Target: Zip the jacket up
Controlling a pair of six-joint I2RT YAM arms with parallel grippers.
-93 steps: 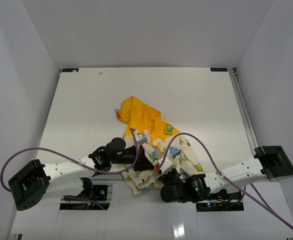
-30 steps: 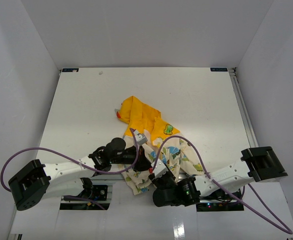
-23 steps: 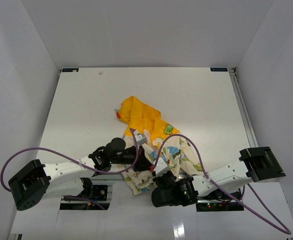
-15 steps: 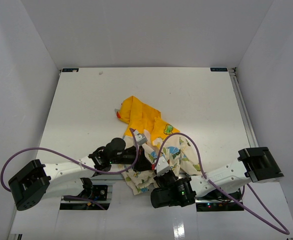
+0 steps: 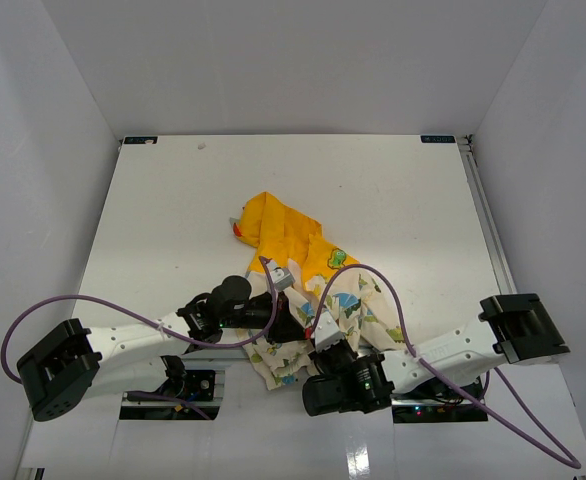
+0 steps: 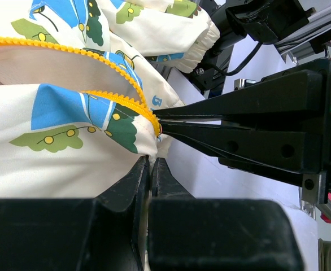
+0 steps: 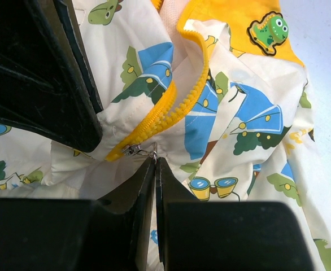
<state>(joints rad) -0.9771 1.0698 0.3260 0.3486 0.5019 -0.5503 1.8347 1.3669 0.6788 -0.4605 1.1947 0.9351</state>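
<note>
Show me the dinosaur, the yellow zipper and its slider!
dinosaur [image 7: 269,28]: right wrist view, green body.
yellow zipper [image 7: 182,104]: right wrist view, its teeth.
slider [image 7: 133,150]: right wrist view, metal body.

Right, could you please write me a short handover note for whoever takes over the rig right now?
Left gripper: shut on the jacket hem by the zipper's bottom end.
Right gripper: shut, apparently on the zipper pull.
Jacket: crumpled on the table, by its near edge.
Done: both grips set.
To do: zipper open above the pull; draw it towards the hood.
</note>
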